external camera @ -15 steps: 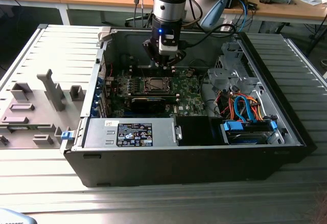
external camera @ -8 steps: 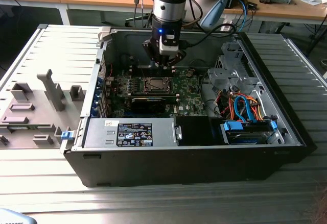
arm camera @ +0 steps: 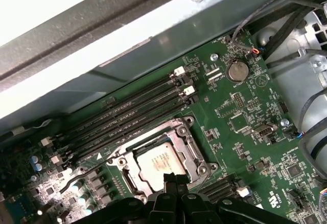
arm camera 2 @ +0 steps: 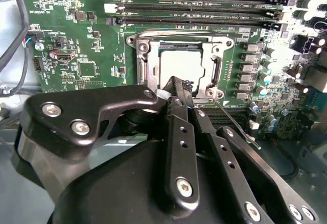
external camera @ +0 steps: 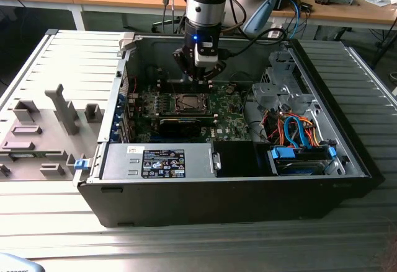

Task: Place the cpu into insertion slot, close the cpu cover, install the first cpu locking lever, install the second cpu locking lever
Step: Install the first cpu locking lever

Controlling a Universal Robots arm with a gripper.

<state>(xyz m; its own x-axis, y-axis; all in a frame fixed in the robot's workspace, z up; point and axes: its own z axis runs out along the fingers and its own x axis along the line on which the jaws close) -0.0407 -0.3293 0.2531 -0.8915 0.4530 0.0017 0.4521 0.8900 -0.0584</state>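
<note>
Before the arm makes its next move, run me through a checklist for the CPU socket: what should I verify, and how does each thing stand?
1. The cpu seated flat in the insertion slot: ok.
2. The cpu cover down around the chip: ok, it appears to lie flat.
3. The locking lever latched: not ok, its thin rod angles away from the socket corner.
4. The other lever latched: cannot tell, the gripper blocks that side.
5. The gripper free of any part: ok, shut with nothing seen between its tips.
6. The memory slots apart from the gripper: ok.
</note>
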